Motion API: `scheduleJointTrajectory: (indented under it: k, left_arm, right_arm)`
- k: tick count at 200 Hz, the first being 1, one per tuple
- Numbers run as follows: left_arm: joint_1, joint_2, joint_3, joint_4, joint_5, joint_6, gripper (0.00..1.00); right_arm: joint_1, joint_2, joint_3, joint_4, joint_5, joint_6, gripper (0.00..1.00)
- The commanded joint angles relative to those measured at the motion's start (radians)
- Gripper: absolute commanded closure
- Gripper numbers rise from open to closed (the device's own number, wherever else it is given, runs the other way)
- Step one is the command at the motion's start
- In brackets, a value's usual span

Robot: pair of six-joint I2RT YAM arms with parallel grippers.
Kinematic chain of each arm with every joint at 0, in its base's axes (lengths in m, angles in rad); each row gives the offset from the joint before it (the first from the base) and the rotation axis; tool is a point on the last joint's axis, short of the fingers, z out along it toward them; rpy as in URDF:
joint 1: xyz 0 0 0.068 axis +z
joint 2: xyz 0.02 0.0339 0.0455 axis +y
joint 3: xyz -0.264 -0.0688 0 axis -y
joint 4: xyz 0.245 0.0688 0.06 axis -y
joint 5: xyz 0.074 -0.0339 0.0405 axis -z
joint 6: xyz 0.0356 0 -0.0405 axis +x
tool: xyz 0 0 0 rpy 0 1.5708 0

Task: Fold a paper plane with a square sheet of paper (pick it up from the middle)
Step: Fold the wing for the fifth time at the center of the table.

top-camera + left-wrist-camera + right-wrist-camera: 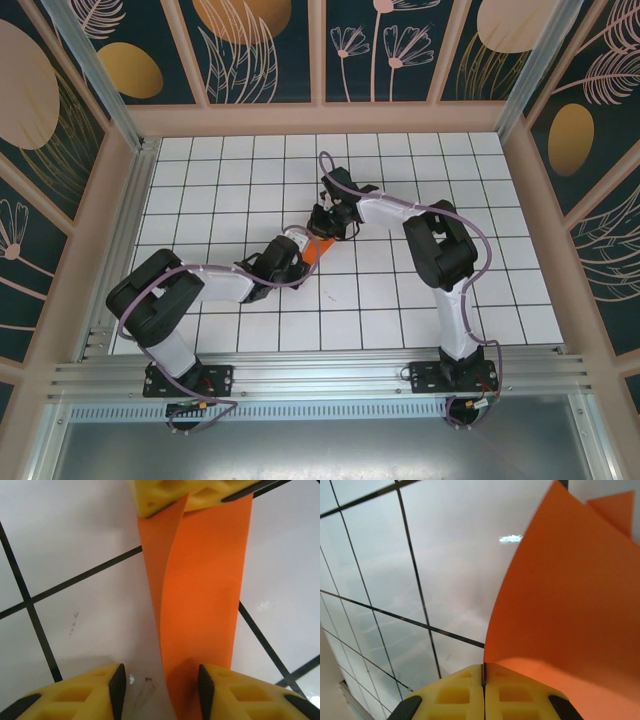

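The scene is lit brightly and evenly from above. In the top view the white desk [380, 300] is rendered sharply, and only soft, faint shadows are cast on it. A small patch of glare [511, 539] is reflected from the glossy surface in the right wrist view, and a weaker one is seen in the left wrist view. The yellow fingers [250, 695] at the lower edge of the left wrist view are softened by closeness. Grid lines [417, 582] are slightly bowed in the right wrist view. The sheet of paper [205, 590] is strongly saturated, its left strip shaded darker.
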Motion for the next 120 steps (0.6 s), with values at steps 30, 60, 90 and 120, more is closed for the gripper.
scheduleJointTrajectory:
  k: [30, 60, 90, 120]
  left_arm:
    - [-0.003, -0.182, -0.047, -0.071, 0.082, -0.166, 0.35]
    - [0.003, -0.244, -0.087, -0.021, 0.146, -0.316, 0.34]
    - [0.002, -0.232, -0.137, 0.09, 0.231, -0.527, 0.38]
    - [0.001, -0.194, -0.206, 0.332, 0.321, -0.764, 0.55]
  right_arm:
    - [-0.016, -0.046, -0.072, 0.09, -0.02, -0.132, 0.92]
    - [-0.03, -0.079, -0.124, 0.148, -0.057, -0.152, 0.92]
    - [-0.048, -0.111, -0.175, 0.22, -0.096, -0.107, 0.92]
    - [-0.05, -0.132, -0.212, 0.264, -0.106, -0.069, 0.92]
